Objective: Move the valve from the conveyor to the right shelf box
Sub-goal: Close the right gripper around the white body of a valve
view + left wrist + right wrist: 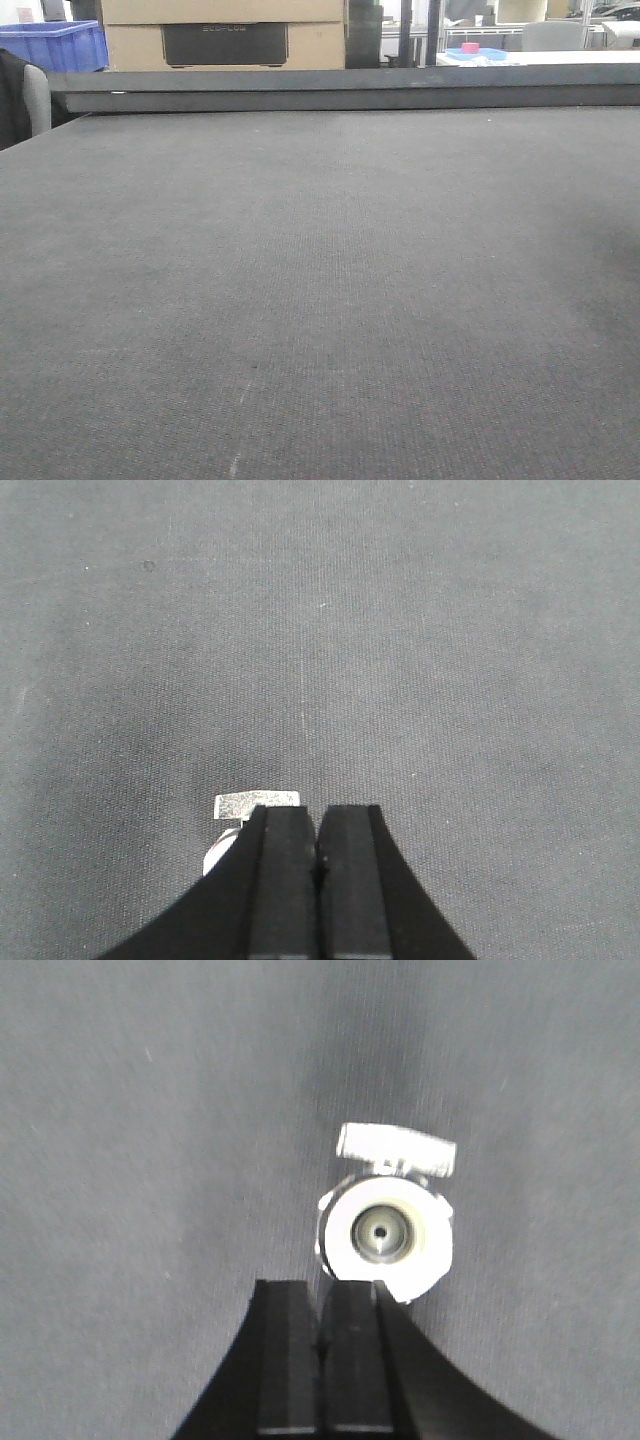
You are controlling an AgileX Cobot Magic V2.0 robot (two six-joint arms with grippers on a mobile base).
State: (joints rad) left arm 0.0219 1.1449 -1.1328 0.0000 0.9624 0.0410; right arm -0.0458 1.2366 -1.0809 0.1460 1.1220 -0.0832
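The conveyor [320, 300] is a wide dark grey woven belt that fills all three views. In the left wrist view my left gripper [317, 810] is shut with nothing between its fingers. A silver valve [256, 802] pokes out from behind its left finger, mostly hidden. In the right wrist view my right gripper [322, 1285] is shut too, its black fingers pressed together. A round silver valve [385, 1232] lies end-on just past the right fingertip, its flat handle [395, 1149] on the far side. The shelf box is out of view. Neither gripper shows in the front view.
A dark metal rail [350, 92] edges the belt's far side. Behind it are a blue crate [55, 45] at the left and a large cardboard box [225, 35].
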